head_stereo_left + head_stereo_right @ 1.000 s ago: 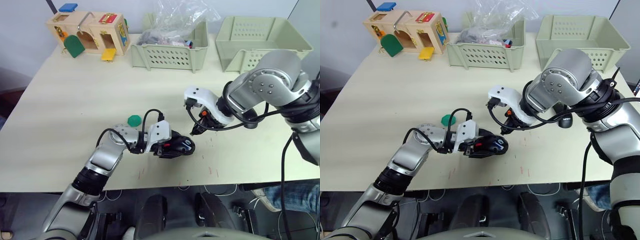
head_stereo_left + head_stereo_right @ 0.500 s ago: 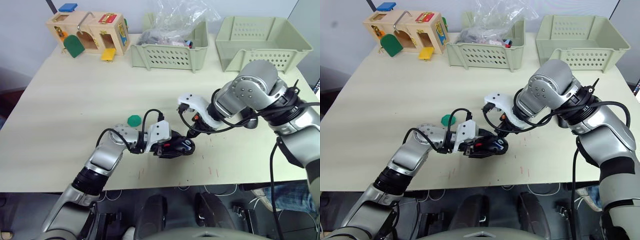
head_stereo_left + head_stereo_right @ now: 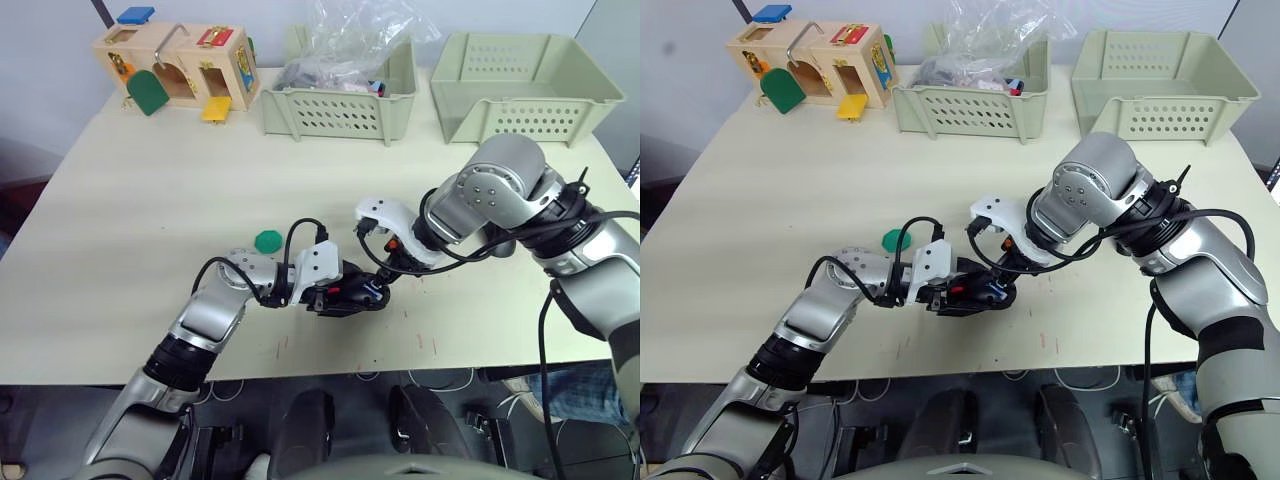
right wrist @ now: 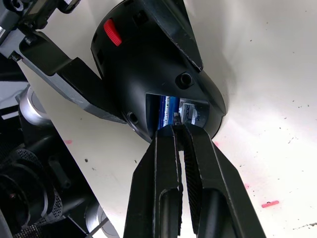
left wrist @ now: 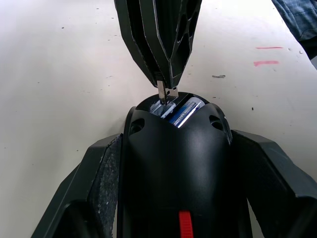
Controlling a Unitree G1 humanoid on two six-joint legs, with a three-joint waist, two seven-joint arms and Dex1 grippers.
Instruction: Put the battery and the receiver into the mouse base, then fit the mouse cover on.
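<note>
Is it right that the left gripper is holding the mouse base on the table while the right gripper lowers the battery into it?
Not quite. The left gripper does hold the mouse base, but the right gripper is lowering the small metal receiver; the blue battery already lies inside, as the left wrist view shows.

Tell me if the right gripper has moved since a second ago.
Yes. The right gripper has come down and toward the robot's left, reaching the mouse base, which stays put beside the green disc.

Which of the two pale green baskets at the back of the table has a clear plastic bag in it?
The basket beside the wooden toy box; a crumpled clear plastic bag rises out of it. The other basket shows bare walls.
</note>
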